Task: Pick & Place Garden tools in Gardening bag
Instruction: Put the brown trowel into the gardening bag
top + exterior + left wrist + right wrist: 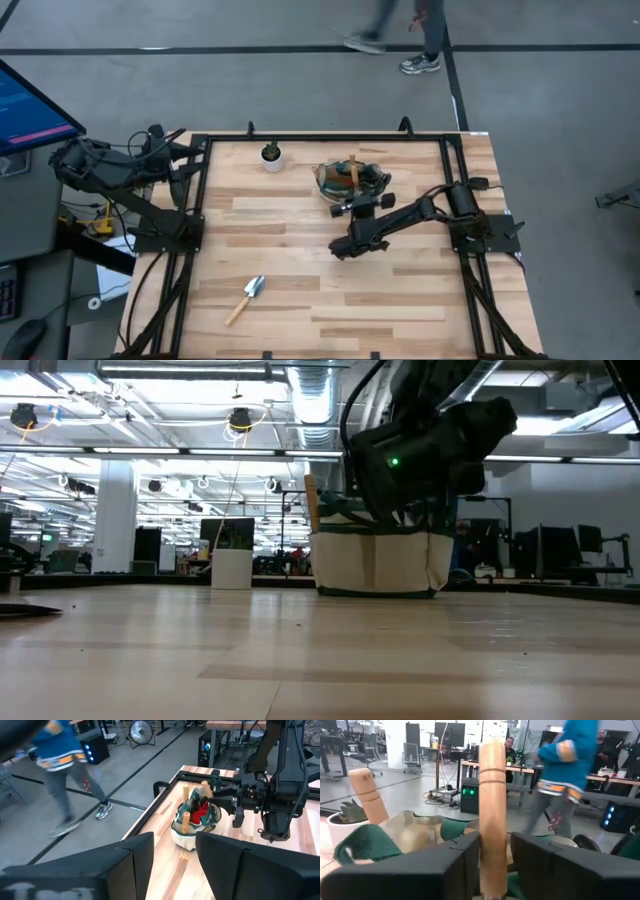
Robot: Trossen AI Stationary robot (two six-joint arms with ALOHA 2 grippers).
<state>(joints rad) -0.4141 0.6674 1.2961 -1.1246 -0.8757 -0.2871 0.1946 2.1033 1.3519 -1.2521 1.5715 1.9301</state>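
The gardening bag [335, 175] stands at the far middle of the table, also in the low view [375, 560]. Wooden trowel handles stick up out of it [186, 820]. My right gripper [494, 865] is at the bag's near side, over its rim, shut on one upright trowel handle [492, 795]. Another handle [367, 795] leans beside it. One trowel [245, 298] lies flat on the table near the front left. My left gripper [174, 865] is open and empty, held off the table's far left corner [165, 150]. My right gripper pinches a trowel's wooden handle [492, 827] between its two fingers, about midway up its visible length. The fingers [455, 865] come in about level from the table's near side and lie across the handle. The handle stands upright, with the trowel's lower part hidden down in the bag.
A small white pot with a green plant [271, 155] stands left of the bag near the far edge. A black frame rail [330, 138] borders the table. A person walks past beyond the far edge [425, 40]. Bare wood lies across the near half.
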